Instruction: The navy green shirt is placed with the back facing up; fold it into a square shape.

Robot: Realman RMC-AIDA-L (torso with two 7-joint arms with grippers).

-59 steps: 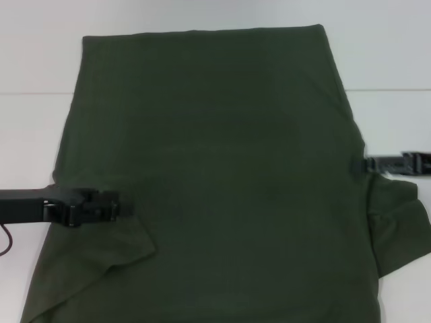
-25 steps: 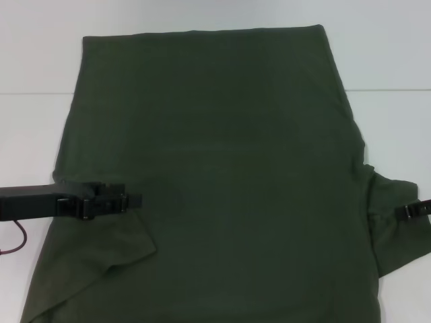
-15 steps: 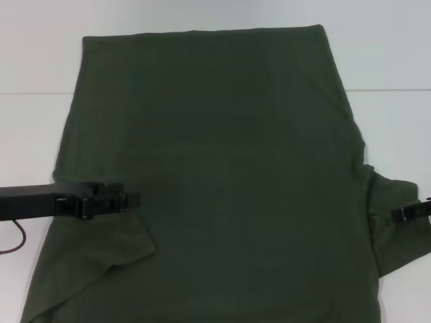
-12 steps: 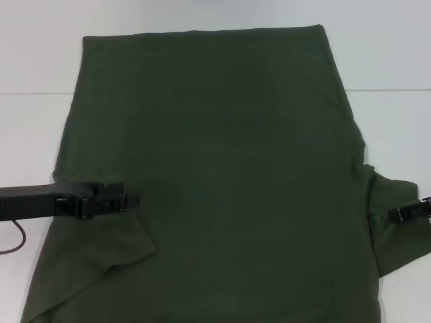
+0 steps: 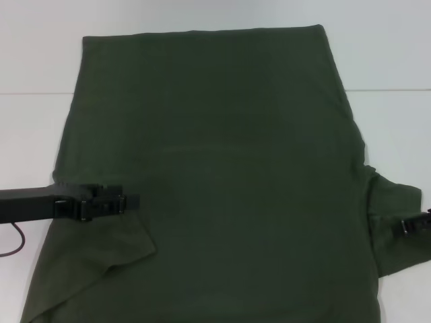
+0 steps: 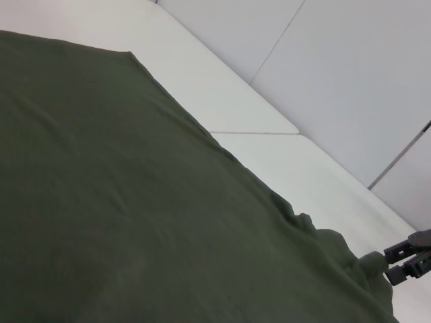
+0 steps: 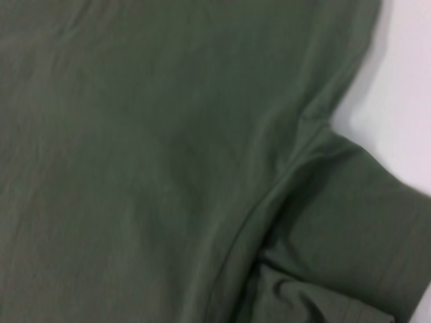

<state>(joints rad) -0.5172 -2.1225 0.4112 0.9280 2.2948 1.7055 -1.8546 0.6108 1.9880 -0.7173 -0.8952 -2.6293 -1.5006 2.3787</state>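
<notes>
The navy green shirt is spread flat, plain side up, on the white table — ready for folding. The left claw is laid over the left sleeve seam, the right claw at the right sleeve edge; the right is open, grip of the left cannot be told.

- Even, bright light, seemingly from overhead; no glare.
- Soft shadow along the shirt edge on the table.
- Right wrist view slightly blurred.
</notes>
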